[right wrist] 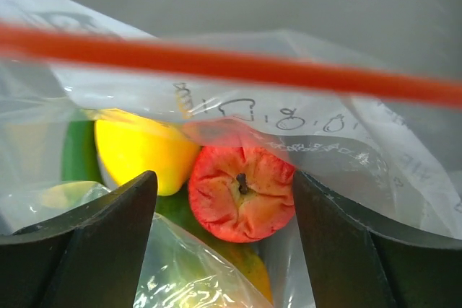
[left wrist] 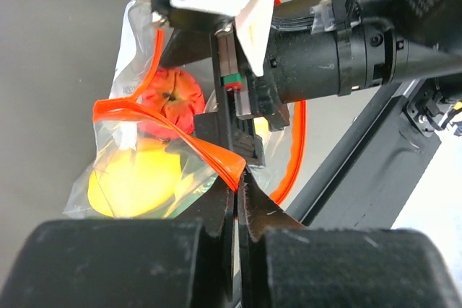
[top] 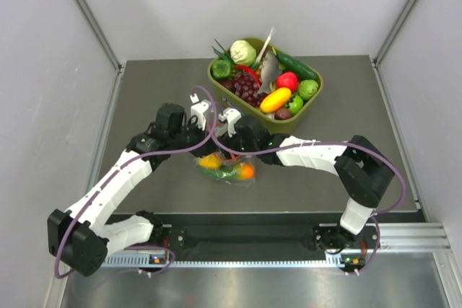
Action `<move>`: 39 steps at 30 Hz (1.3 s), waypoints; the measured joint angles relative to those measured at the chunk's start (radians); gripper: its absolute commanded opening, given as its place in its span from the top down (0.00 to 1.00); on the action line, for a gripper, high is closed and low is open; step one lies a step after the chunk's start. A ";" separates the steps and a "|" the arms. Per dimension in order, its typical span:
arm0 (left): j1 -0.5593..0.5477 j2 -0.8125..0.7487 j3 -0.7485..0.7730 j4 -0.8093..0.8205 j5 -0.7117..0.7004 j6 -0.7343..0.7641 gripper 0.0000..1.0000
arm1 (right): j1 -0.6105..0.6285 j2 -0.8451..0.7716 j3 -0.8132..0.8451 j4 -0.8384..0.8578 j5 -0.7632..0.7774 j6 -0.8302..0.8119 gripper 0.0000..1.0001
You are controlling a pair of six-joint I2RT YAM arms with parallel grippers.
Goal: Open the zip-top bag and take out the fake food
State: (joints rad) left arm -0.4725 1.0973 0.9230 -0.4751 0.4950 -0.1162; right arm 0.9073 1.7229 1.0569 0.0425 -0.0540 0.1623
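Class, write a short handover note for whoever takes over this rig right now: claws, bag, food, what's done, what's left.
Left claw: shut on the bag's zip strip.
Right claw: open, reaching into the bag's mouth around the red fruit.
The bag is under both claws, with the lemon and red fruit inside.
Done: strip gripped; the mouth seems partly parted.
Left: open it fully, then empty it.

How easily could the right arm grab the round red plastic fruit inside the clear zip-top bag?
Fairly easily. The right gripper is open facing the red fruit, film of the zip-top bag leaves it mostly uncovered and its orange zip strip crosses well above it.
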 measured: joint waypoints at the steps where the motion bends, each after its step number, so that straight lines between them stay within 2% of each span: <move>1: 0.000 0.000 -0.002 -0.003 -0.001 0.001 1.00 | 0.006 0.003 0.002 -0.003 0.020 -0.002 0.24; 12: 0.002 -0.001 -0.018 -0.002 -0.004 0.002 1.00 | 0.034 0.076 0.040 -0.006 0.160 -0.002 0.27; 15: 0.002 -0.002 -0.022 0.001 -0.005 0.005 1.00 | 0.034 0.098 0.046 0.006 0.171 0.007 0.37; 16: 0.001 -0.003 -0.024 0.003 -0.004 0.009 1.00 | 0.035 0.103 0.046 0.009 0.174 0.014 0.46; 19: -0.001 -0.003 -0.030 0.003 0.003 0.018 1.00 | 0.035 0.108 0.046 0.019 0.191 0.024 0.59; 20: -0.001 -0.003 -0.031 0.004 0.005 0.019 1.00 | 0.035 0.108 0.046 0.019 0.196 0.026 0.61; 27: -0.001 -0.003 -0.035 0.005 -0.002 0.024 1.00 | 0.036 0.082 0.021 0.023 0.219 0.048 0.62; 39: -0.002 -0.002 -0.035 0.006 -0.018 0.026 1.00 | 0.037 -0.258 -0.119 0.009 0.249 0.105 0.57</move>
State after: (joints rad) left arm -0.4740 1.0958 0.8879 -0.4690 0.4770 -0.0902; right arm 0.9443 1.4647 0.9382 0.0513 0.1947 0.2672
